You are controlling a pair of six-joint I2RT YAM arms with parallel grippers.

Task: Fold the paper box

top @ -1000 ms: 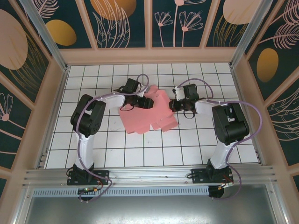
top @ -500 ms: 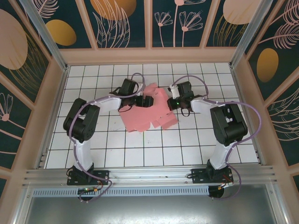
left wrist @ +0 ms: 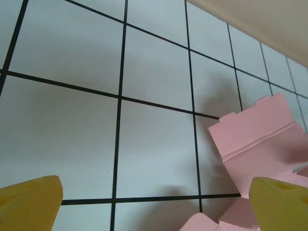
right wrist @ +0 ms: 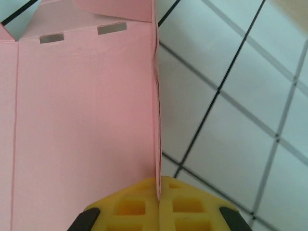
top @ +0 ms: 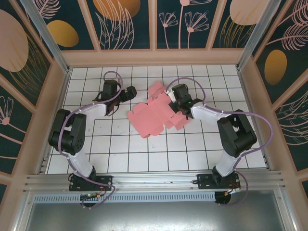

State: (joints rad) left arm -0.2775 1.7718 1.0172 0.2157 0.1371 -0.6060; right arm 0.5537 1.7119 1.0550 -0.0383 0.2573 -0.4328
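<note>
Two robot arms (top: pixel 79 118), one paper box (top: pixel 156 113)

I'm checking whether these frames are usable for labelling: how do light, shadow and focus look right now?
Left wrist view: soft shadows on the tiled table, the pink card darker toward the right edge. Right wrist view: tile lines doubled by fainter grey ones, perhaps reflections; cut slots in the card fairly crisp. Top view: even light, no strong glare on the tiles.

The pink paper box (top: pixel 155 115) lies unfolded on the tiles, over to the right of the open left gripper (top: pixel 129 93), while the right gripper (top: pixel 174 107) sits right at its edge.
</note>
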